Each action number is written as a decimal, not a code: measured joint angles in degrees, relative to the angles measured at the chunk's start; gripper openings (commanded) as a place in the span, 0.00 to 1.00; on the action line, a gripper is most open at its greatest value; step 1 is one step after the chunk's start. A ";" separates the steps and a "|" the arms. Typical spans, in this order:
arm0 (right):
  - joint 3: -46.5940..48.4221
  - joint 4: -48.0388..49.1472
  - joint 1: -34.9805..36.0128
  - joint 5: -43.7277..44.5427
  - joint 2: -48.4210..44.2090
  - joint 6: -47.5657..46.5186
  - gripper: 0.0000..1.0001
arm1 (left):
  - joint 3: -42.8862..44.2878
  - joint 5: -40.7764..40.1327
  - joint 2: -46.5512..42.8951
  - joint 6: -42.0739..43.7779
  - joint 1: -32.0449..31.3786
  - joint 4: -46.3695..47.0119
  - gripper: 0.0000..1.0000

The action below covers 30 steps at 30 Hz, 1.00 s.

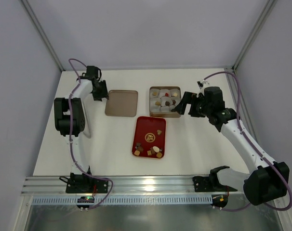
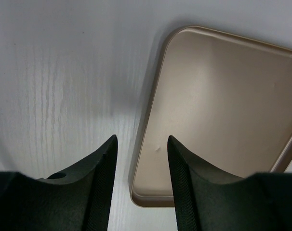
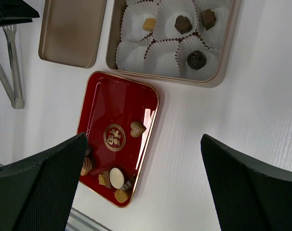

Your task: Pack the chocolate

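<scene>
**Chocolate split between tin and tray; neither gripper holds anything**

I see the white table [image 1: 204,154] carrying everything. The left gripper [image 2: 141,144] hangs over the 9 o'clock edge of the flat gold lid [image 2: 218,115]. Its fingers [image 2: 100,183] stand partly apart with the lid's rim showing in the gap, and I cannot tell whether they touch it. The right gripper [image 3: 143,137] hovers at 3 o'clock of the gold tin [image 3: 226,48], fingers spread wide with nothing between them.

The lid lies at 9 o'clock of the tin, just beside it. The red tray [image 3: 112,106] lies near both, at about 7 o'clock of the tin. In the right wrist view, metal tongs [image 3: 11,67] rest at 9 o'clock of the lid.

White paper cups [image 3: 136,55] fill the tin. The chocolate [image 3: 183,22] is in 2 places. In the right wrist view 4 pieces sit in cups. On the tray, 1 tan heart sits near the middle and a small cluster lies at the 6 o'clock end.
</scene>
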 measured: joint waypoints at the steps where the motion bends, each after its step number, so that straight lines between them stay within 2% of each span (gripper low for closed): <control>1: 0.02 0.22 0.00 -0.15 0.37 0.00 1.00 | 0.00 0.46 0.17 0.11 0.00 -0.02 0.43; 13: 0.00 2.71 0.00 -1.42 3.50 0.02 1.00 | 0.00 2.56 3.43 0.70 0.00 0.46 0.24; 14: 0.00 2.91 0.00 -1.49 3.72 0.02 1.00 | 0.00 2.73 3.43 0.81 0.00 0.52 0.16; 16: 0.00 3.43 0.00 -1.84 4.37 0.09 1.00 | 0.00 3.10 3.65 0.98 0.00 0.68 0.08; 17: 0.00 3.69 0.00 -2.05 4.72 0.20 1.00 | 0.00 3.34 3.69 1.14 0.00 0.76 0.00; 25: 0.44 7.74 0.52 -5.16 10.14 1.55 1.00 | -0.20 4.70 3.72 1.03 0.09 1.07 0.00; 30: 5.49 9.84 3.63 -6.75 17.64 2.58 1.00 | -0.90 7.48 2.89 0.35 0.74 0.31 0.00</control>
